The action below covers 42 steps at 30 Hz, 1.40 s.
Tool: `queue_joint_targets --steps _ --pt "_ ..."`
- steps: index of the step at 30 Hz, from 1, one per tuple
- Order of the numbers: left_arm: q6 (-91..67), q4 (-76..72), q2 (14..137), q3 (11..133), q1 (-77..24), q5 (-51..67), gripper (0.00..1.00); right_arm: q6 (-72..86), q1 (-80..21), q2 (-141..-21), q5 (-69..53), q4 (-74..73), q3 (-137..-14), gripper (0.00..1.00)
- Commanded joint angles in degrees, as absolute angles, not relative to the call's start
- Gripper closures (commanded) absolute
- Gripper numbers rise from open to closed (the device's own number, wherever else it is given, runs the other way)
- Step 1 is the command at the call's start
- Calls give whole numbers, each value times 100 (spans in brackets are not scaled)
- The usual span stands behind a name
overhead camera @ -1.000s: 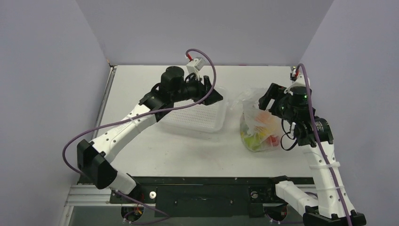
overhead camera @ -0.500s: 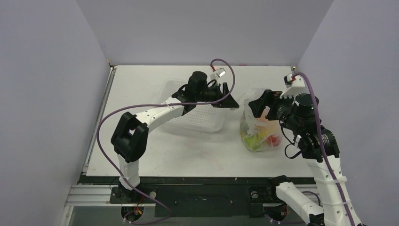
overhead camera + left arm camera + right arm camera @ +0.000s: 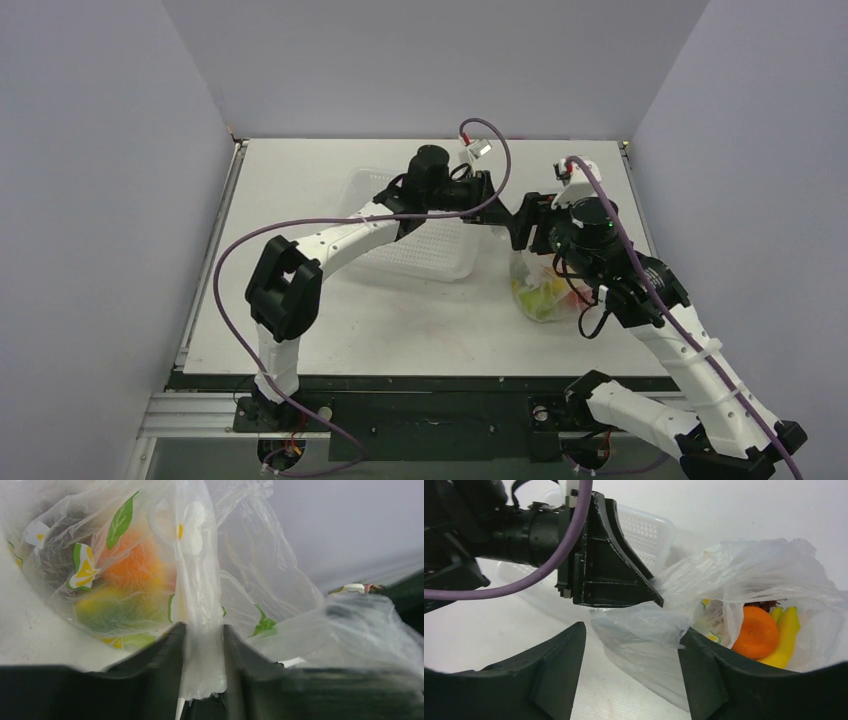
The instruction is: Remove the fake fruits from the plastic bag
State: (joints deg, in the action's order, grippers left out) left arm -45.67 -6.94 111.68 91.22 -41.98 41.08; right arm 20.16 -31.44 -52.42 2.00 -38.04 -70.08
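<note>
The plastic bag (image 3: pixel 545 292) lies right of the basket, with the fake fruits inside. My left gripper (image 3: pixel 499 214) reaches across the basket and is shut on a fold of the bag's left upper edge (image 3: pixel 202 645). Through the film the left wrist view shows an orange blur (image 3: pixel 131 566) and green-yellow fruit (image 3: pixel 102 611). My right gripper (image 3: pixel 523 226) is open just right of the left one, its jaws astride a loose flap of the bag (image 3: pixel 644 630). An orange (image 3: pixel 760 632) and a yellow banana (image 3: pixel 786 636) show in the bag's mouth. A dark red fruit shows there too.
The white perforated basket (image 3: pixel 420 255) stands left of the bag, under my left arm, and also shows in the right wrist view (image 3: pixel 650 530). Purple cables arch over both wrists. Grey walls enclose the table on three sides.
My left arm swung right from over the basket to the bag and closed on its edge. My right gripper moved left over the bag's top toward the left gripper.
</note>
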Motion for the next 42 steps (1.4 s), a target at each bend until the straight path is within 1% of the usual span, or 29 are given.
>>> queue_joint_targets --steps 1,2,3,4,6,7,10,14,15,16,17,18,20,22,24,25,28,30,31,33,34,35,36,37,38,39,40,41,42 --pt "-4189 -414 11301 9736 -4228 4154 91 2357 -3546 -5363 2228 -4018 -7075 59" --pt "-4147 -264 11368 9812 -4219 4125 97 2486 -3563 -5358 2671 -4122 -7082 72" --pt "-4102 -193 11406 10007 -4197 4048 100 2570 -3557 -5341 2961 -4201 -7114 95" --pt "-4103 -75 11517 10145 -4181 4015 100 2798 -3519 -5342 3586 -4428 -7192 99" --pt "-4380 -106 11783 10594 -4113 3965 100 2811 -3246 -5251 3946 -4545 -7270 100" --pt "-4822 -238 11894 10897 -4058 4019 100 2741 -3069 -5184 3894 -4557 -7333 100" --pt "-5830 -1158 12521 11509 -4036 4081 100 2361 -1870 -5133 3296 -4540 -7424 100" --pt "-6787 -1287 13343 13095 -4189 3552 100 1850 -857 -5091 2893 -4204 -7407 100" --pt "-6887 -1253 13479 13337 -4217 3477 100 1818 -754 -5103 2927 -4123 -7486 100" --pt "-7072 -1229 13791 13914 -4267 3361 100 1806 -564 -5131 3061 -4114 -7548 100" --pt "-7162 -1158 14140 14234 -4287 3320 100 1785 -396 -5185 3195 -4105 -7699 100" --pt "-7363 -1124 14316 14806 -4321 3258 100 1767 -339 -5221 3263 -4100 -7778 100" --pt "-7657 -1111 14697 15421 -4321 3177 100 1736 -268 -5310 3553 -4092 -8035 100" --pt "-7776 -1191 14766 15481 -4272 3102 100 1740 -260 -5448 3562 -4096 -8335 100" --pt "-7733 -1200 14622 15206 -4200 3064 100 1704 -274 -5521 3153 -4021 -8622 100" --pt "-7725 -1254 14497 15109 -4174 3079 100 1577 -310 -5529 2759 -3871 -8725 100" --pt "-7727 -1208 14424 14954 -4067 3411 100 1144 -544 -5497 2020 -3685 -8823 100" --pt "-7699 -1067 14333 14789 -3983 3665 100 1056 -1039 -5429 1301 -3952 -8712 100" --pt "-7664 -1030 14200 14508 -3909 3812 100 1069 -1187 -5386 1099 -4090 -8628 100" --pt "-7601 -984 13908 13849 -3758 3973 100 1344 -1623 -5028 371 -4376 -8087 100" --pt "-7567 -956 13727 13639 -3698 4017 100 1619 -1953 -4909 -221 -4401 -7480 100" --pt "-7504 -904 13662 13295 -3568 4089 100 1794 -2150 -4657 -418 -4407 -7141 100" --pt "-7478 -813 13558 13082 -3502 4123 100 2173 -2636 -4535 -590 -4426 -6516 100" --pt "-7448 -771 13516 12881 -3369 4201 100 2365 -2926 -4331 -620 -4445 -6194 100" --pt "-7433 -692 13447 12800 -3311 4236 100 2771 -3469 -4240 -638 -4453 -5585 100" --pt "-7395 -649 13416 12661 -3194 4296 100 2981 -3761 -4094 -622 -4455 -5061 98" --pt "-7367 -547 13354 12628 -3148 4314 100 3404 -4313 -4047 -591 -4443 -4811 96" --pt "-7256 -489 13321 12601 -3085 4320 100 3583 -4569 -4026 -585 -4365 -4415 95" --pt "-7183 -269 13264 12620 -3041 4287 100 3869 -5038 -4052 -568 -4318 -4277 94"
